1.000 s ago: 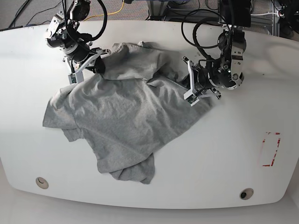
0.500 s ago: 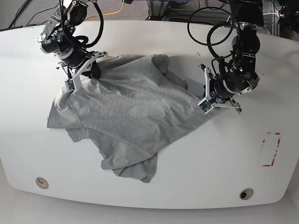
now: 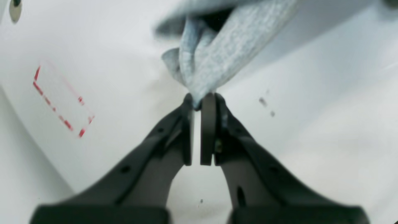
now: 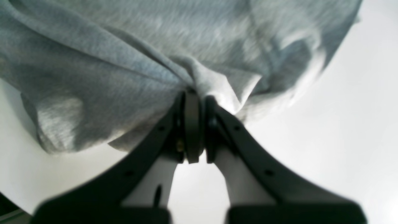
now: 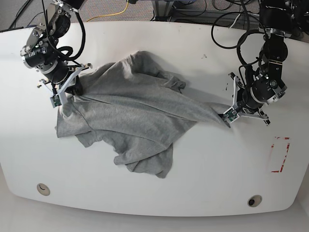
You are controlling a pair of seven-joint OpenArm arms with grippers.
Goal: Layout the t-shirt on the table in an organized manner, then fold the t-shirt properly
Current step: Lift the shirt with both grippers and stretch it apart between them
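Soft, matt heather-grey knit cloth with a fine mottled weave for the t-shirt [image 5: 130, 121], smooth glossy white surface for the table [image 5: 203, 164], matt black plastic for the left gripper [image 3: 199, 102] and right gripper [image 4: 197, 95].

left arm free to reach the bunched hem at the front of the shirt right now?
Probably not. The left gripper is shut on a stretched corner of the t-shirt, pulling against the right gripper. The bunched hem lies unobstructed on the table, but reaching it means letting go first.
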